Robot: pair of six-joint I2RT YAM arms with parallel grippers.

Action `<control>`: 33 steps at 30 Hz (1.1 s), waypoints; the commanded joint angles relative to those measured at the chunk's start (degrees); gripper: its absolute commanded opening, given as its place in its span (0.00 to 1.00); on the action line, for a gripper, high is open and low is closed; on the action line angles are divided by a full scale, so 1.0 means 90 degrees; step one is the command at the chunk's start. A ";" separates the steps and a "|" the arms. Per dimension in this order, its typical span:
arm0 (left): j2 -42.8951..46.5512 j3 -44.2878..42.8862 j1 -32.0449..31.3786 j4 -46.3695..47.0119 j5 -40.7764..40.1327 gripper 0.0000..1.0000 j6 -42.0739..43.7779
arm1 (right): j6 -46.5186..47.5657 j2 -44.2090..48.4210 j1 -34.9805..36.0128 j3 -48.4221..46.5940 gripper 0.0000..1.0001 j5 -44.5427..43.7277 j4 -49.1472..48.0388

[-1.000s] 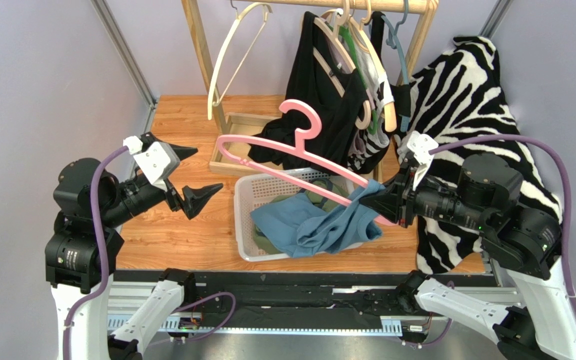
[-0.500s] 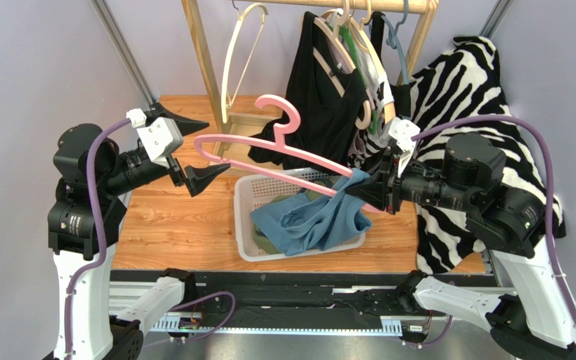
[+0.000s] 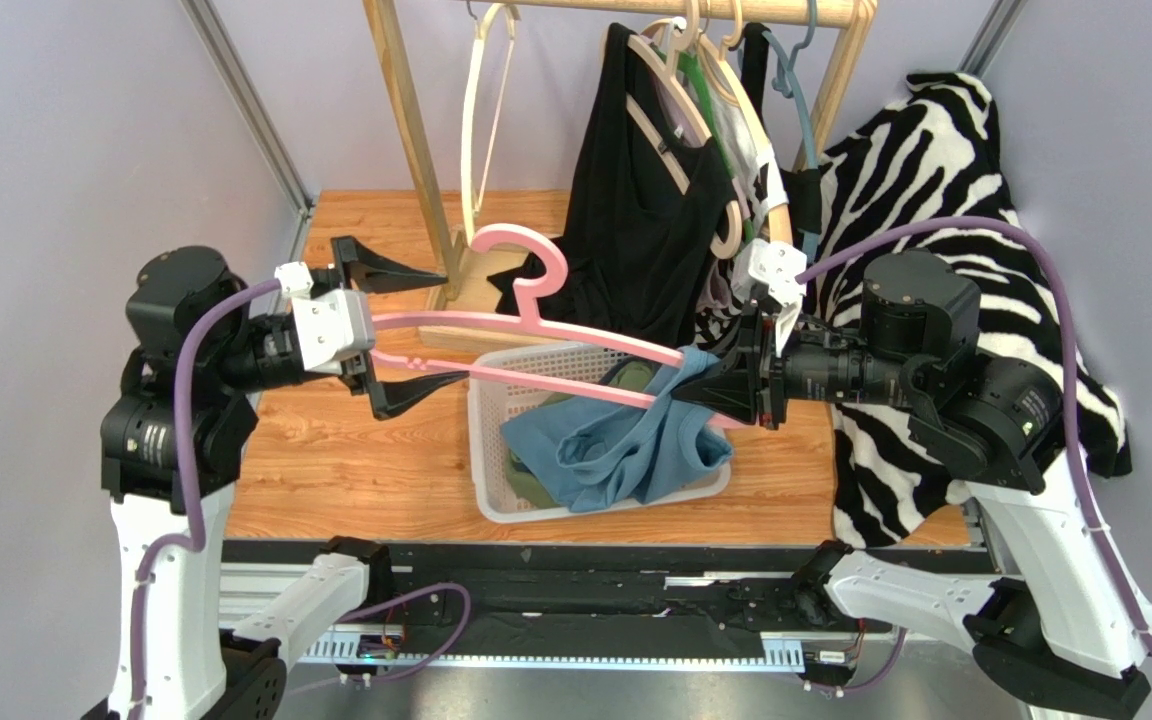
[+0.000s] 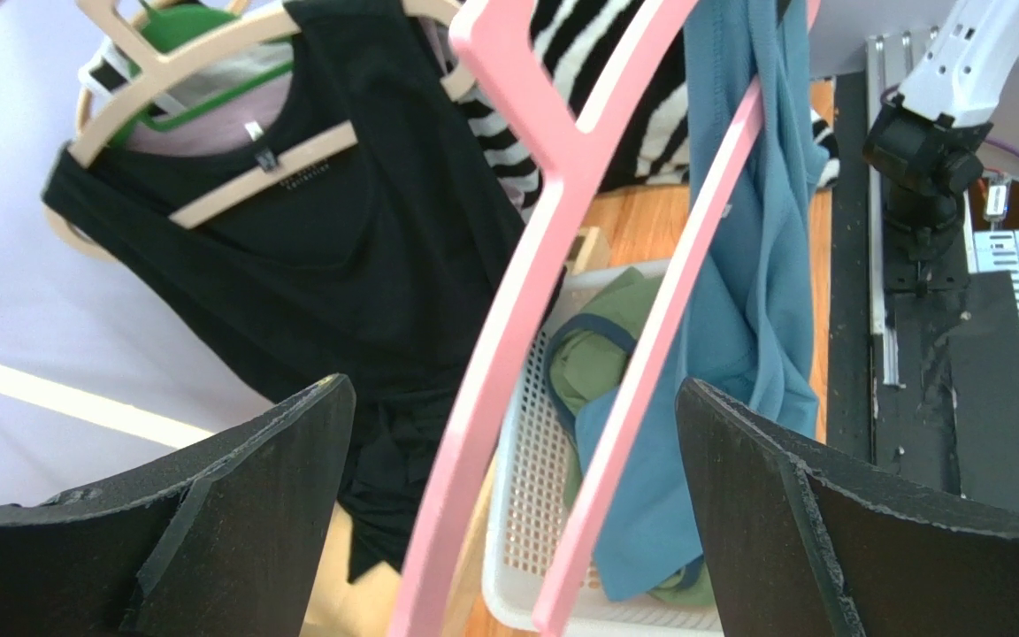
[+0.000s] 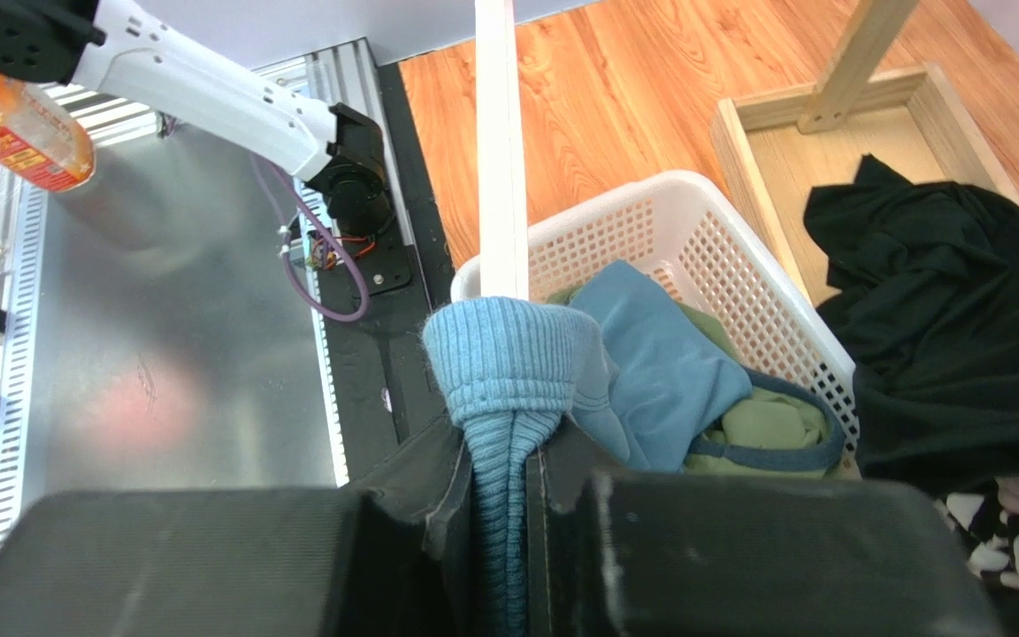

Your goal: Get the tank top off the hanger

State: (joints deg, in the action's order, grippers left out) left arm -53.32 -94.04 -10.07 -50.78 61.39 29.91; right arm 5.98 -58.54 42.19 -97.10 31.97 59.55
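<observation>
The left gripper (image 3: 402, 333) (image 4: 512, 398) stands at the left of the wooden table (image 3: 342, 450), with its jaws spread wide. The left end of the pink hanger (image 3: 597, 341) (image 4: 515, 266) passes through the gap between them. In the left wrist view both black fingers (image 4: 209, 518) sit clear of the pink plastic on either side, so nothing is gripped there.

The hanger lies roughly level in the air, hook toward the back, and spans from the left gripper across to the right one. Below its middle a white plastic basket (image 3: 485, 435) (image 4: 528, 531) (image 5: 688, 226) rests on the table. An olive-green garment with a blue-trimmed edge (image 3: 525, 483) (image 5: 754, 418) lies in the basket.

The blue tank top (image 3: 627, 443) (image 4: 741, 266) (image 5: 508, 358) is not yet free. Its upper part is wrapped over the right end of the hanger, and the rest sags down into the basket on top of the green garment.

The right gripper (image 3: 717, 393) (image 5: 508, 491) is closed down to a narrow gap. The right wrist view shows it pinching the ribbed blue fabric just where it folds over the tip of the hanger bar (image 5: 502, 159). Whether the fingers also clamp the plastic beneath the cloth cannot be told.

Behind the basket a wooden rack (image 3: 402, 120) carries an empty cream hanger (image 3: 480, 105) and a black tank top (image 3: 642, 195) on a wooden hanger, with other garments bunched just beside it. A zebra-print cloth (image 3: 928, 180) drapes down at the far right, behind the right arm.
</observation>
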 commanded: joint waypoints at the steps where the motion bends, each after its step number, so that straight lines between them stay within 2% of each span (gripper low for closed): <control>1: -0.0218 -0.0206 0.0025 -0.0363 0.0201 0.98 0.0641 | 0.0293 -0.0126 -0.0001 -0.0461 0.00 0.0530 -0.0250; 3: -0.0218 -0.0147 0.0015 -0.0382 0.0220 0.96 0.0651 | 0.0371 -0.0204 0.0009 -0.0510 0.00 0.0521 -0.0240; 6: -0.0228 -0.0127 0.0015 -0.0713 0.0347 0.79 0.0826 | 0.0410 -0.0292 -0.0001 -0.0578 0.00 0.0530 -0.0288; 7: -0.0257 -0.0137 0.0015 -0.0811 0.0357 0.67 0.0972 | 0.0410 -0.0321 -0.0001 -0.0598 0.00 0.0559 -0.0317; 9: -0.0335 -0.0244 0.0015 -0.1181 0.0396 0.53 0.1129 | 0.0429 -0.0409 0.0009 -0.0646 0.00 0.0569 -0.0347; 10: -0.0364 -0.0283 0.0015 -0.1261 0.0396 0.36 0.1265 | 0.0439 -0.0429 -0.0001 -0.0656 0.00 0.0560 -0.0357; 12: -0.0404 -0.0371 0.0015 -0.1291 0.0299 0.18 0.1266 | 0.0439 -0.0487 0.0009 -0.0666 0.00 0.0521 -0.0405; 13: -0.0394 -0.0381 0.0015 -0.1281 0.0279 0.00 0.1276 | 0.0449 -0.0507 0.0009 -0.0657 0.00 0.0434 -0.0435; 19: -0.0287 -0.0167 0.0005 -0.0882 0.0026 0.00 0.1082 | 0.0391 -0.0527 0.0009 -0.0248 0.01 -0.0356 -0.1166; 21: -0.0228 -0.0088 0.0005 -0.0550 -0.0228 0.00 0.0916 | 0.0313 -0.0478 0.0009 -0.0003 0.15 -0.0708 -0.1701; 23: -0.0199 -0.0049 0.0005 -0.0316 -0.0462 0.00 0.0779 | 0.0215 -0.0429 0.0009 0.0280 0.35 -0.1255 -0.2083; 26: -0.0121 -0.0069 0.0005 -0.0295 -0.0696 0.00 0.0690 | 0.0146 -0.0331 0.0009 0.0543 0.47 -0.1812 -0.2338; 33: 0.0026 0.0126 0.0005 -0.0266 -0.1234 0.00 0.0690 | 0.0088 0.0400 0.0009 0.1325 0.65 -0.3197 -0.2759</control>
State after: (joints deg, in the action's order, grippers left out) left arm -53.84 -93.47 -10.24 -58.41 54.61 37.32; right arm 7.99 -60.36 41.98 -87.88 13.02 40.36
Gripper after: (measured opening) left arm 0.077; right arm 0.605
